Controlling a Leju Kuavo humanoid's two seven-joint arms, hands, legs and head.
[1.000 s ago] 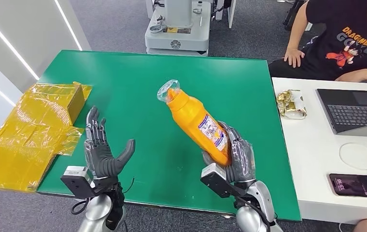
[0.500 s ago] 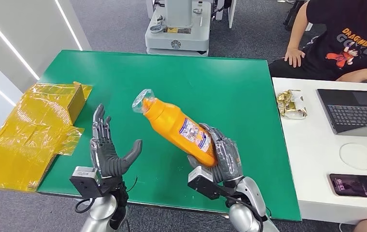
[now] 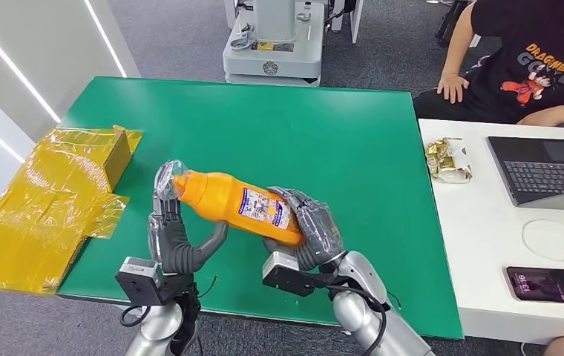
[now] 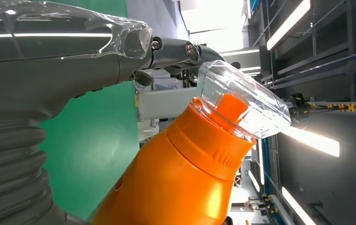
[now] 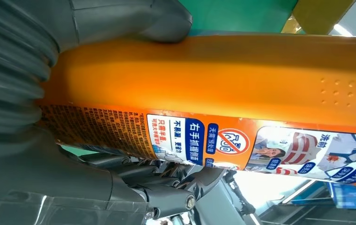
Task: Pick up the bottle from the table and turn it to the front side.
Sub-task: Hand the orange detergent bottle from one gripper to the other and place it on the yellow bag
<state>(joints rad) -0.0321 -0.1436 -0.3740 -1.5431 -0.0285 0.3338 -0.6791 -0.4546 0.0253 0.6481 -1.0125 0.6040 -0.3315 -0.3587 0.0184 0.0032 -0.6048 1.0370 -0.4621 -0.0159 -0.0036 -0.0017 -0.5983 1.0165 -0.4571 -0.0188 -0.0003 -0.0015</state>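
My right robot hand (image 3: 310,231) grips the orange detergent bottle (image 3: 231,205) above the green bench (image 3: 301,133), its cap pointing to 9 o'clock against my spread left robot hand (image 3: 174,236).

green table (image 3: 353,148) — bare matte top under the arms | yellow plastic-wrapped box (image 3: 45,200) — lies at its left edge, partly hanging off | white desk (image 3: 479,252) — just beside its right edge, carries laptop (image 3: 542,170), snack packet (image 3: 448,159), phone (image 3: 546,285), white cable (image 3: 557,239)
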